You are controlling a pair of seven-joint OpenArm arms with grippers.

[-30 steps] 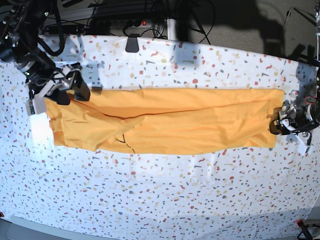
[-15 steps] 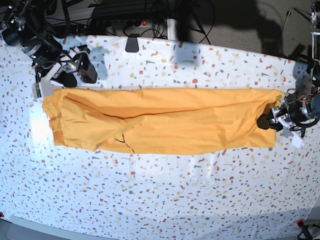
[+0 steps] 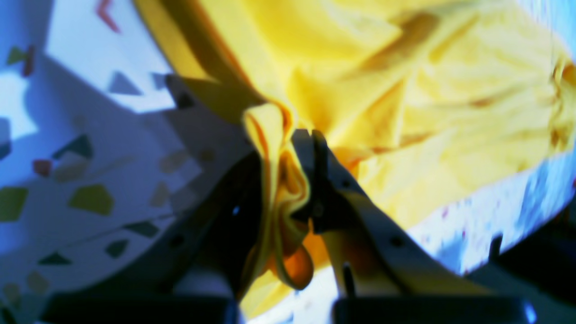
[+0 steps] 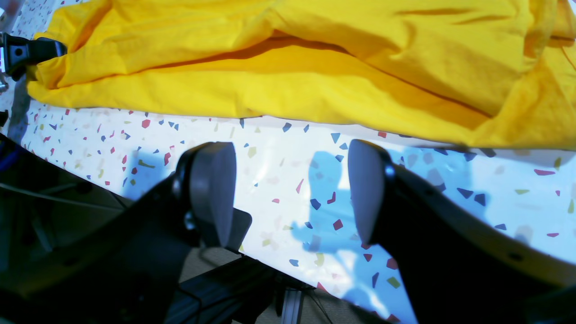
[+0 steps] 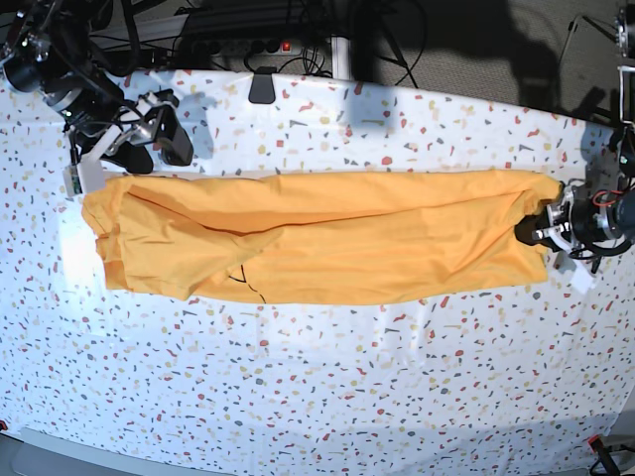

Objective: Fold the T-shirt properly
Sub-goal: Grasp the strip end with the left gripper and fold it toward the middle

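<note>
Left pincer (image 3: 288,180) clamps the T-shirt (image 5: 317,238) at its 3 o'clock end, right pincer (image 4: 288,189) gapes empty at 9 o'clock; next, likely carry that end across.

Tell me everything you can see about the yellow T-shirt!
The T-shirt is mustard yellow, soft and wrinkly. It lies folded into a long band on the speckled tablecloth, with thin black curved marks near one edge. The left claw is shut on a bunched end. The right claw is open beside the other end, not touching it.
</note>
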